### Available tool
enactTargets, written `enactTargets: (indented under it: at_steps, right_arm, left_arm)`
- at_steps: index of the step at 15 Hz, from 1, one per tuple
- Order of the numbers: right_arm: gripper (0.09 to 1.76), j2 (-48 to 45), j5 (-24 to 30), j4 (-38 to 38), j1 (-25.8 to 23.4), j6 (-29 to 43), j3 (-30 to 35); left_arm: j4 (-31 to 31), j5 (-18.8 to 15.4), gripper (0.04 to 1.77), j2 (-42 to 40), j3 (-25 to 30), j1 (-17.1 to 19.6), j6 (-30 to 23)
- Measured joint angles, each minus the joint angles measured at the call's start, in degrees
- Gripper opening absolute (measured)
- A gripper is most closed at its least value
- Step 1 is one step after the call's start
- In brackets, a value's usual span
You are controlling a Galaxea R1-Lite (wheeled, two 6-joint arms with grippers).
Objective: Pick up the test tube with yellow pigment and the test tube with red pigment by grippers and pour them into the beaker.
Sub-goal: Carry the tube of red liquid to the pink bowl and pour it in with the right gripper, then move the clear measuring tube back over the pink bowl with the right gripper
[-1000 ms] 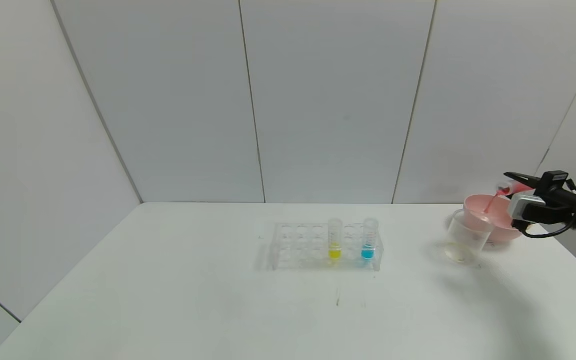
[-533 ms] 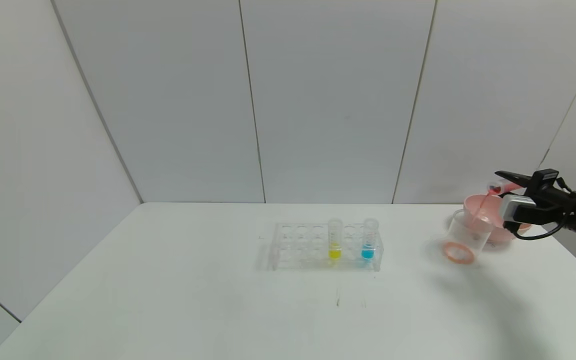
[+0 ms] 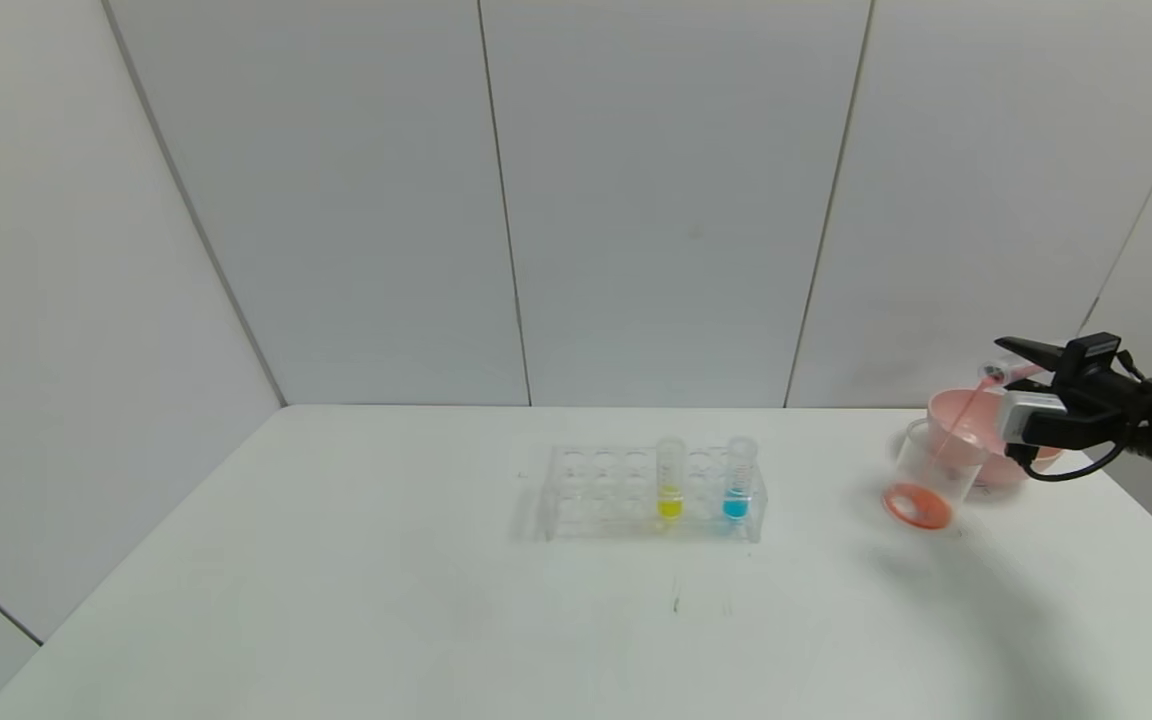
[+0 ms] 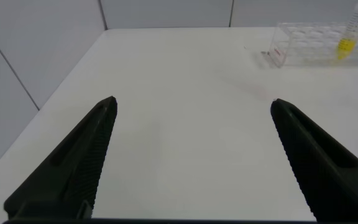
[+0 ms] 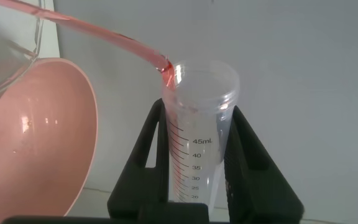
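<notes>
Right black two-fingered gripper (image 3: 1021,362) at the right edge of the head frame pinches the clear plastic red-pigment test tube (image 5: 199,134), tipped over, with a thin red stream (image 3: 958,425) running down-left into the small transparent plastic beaker (image 3: 931,472), whose bottom shows orange-red liquid, just in front of the pink bowl (image 3: 976,415). Clear plastic yellow-pigment test tube (image 3: 670,477) stands upright in the clear tube rack (image 3: 596,490) at frame centre, beside a blue-liquid tube (image 3: 738,476), all on the white table (image 3: 386,600). Left gripper (image 4: 191,155) is spread wide and holds nothing, above the table in its wrist frame.
</notes>
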Motion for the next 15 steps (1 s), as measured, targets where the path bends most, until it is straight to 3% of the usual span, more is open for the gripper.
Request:
enactTargets:
  at_steps: [12, 15]
  right_arm:
    - [0.57, -0.05, -0.24, -1.45, -0.02, -1.08, 0.07]
    - [0.57, -0.2, -1.04, 0.0, 0.28, 3.29, -0.87]
  left_arm:
    - [0.0, 0.0, 1.76, 0.0, 0.0, 0.0, 0.0]
    - [0.0, 0.0, 1.76, 0.0, 0.0, 0.0, 0.0]
